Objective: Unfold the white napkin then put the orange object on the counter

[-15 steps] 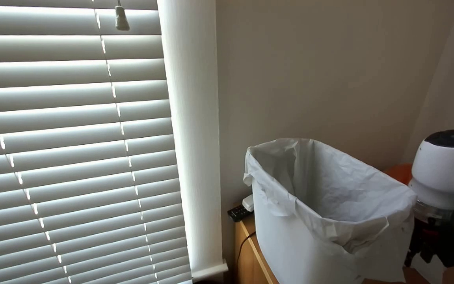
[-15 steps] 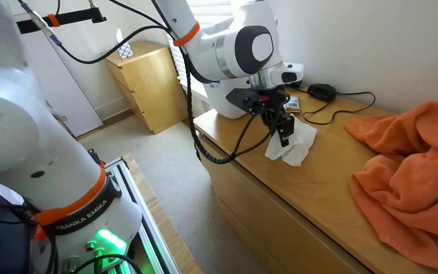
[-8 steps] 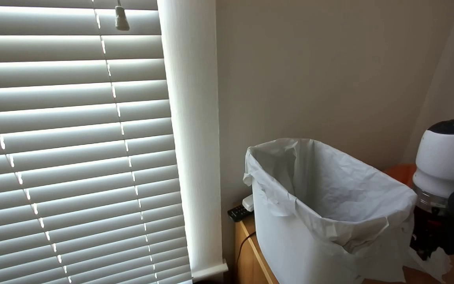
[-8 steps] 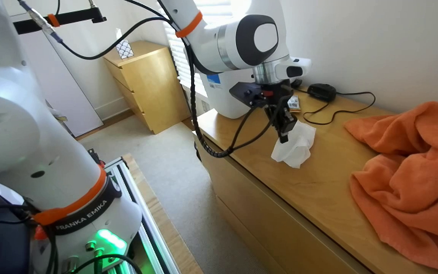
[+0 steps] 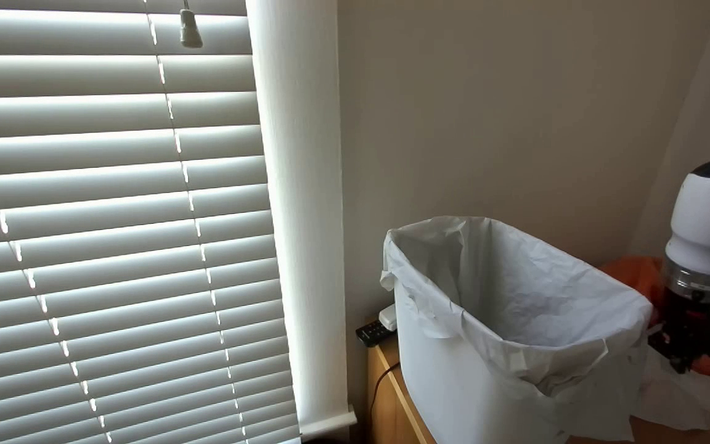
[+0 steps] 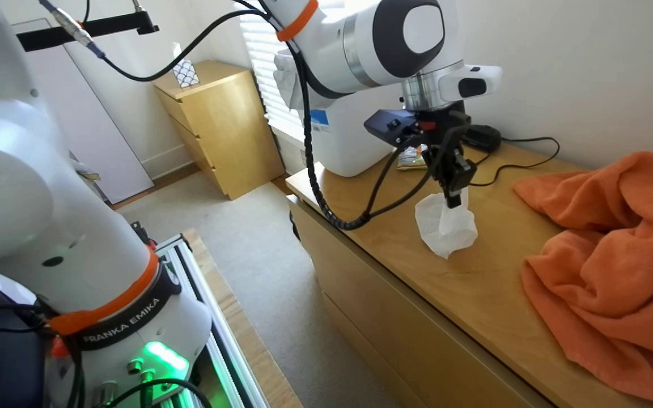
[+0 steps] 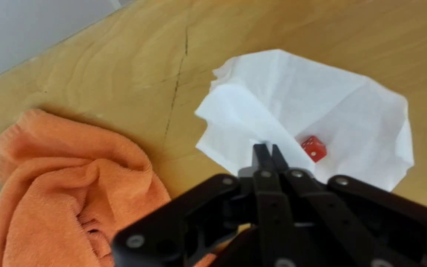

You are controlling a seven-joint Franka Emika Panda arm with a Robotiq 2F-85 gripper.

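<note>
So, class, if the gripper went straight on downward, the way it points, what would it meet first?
Most likely the white napkin: the gripper points down onto it, its jaws apparently pinching the folded flap, though depth there is unclear. The red die looks just beside that line.

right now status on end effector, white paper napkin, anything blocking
Black end effector shut, apparently pinching white paper napkin. Napkin partly unfolded, flap partly hiding red dotted cubic die. Orange cloth towel apart.

The wooden counter (image 6: 496,283) carries the napkin (image 6: 445,229) — partly folded over — and the towel (image 6: 621,266) in a loose heap, plus the bin (image 6: 355,139) with a packet (image 6: 413,158) just beside it, a box (image 6: 483,137) with its cord (image 6: 516,165), and a remote (image 5: 372,333) near the bin.
</note>
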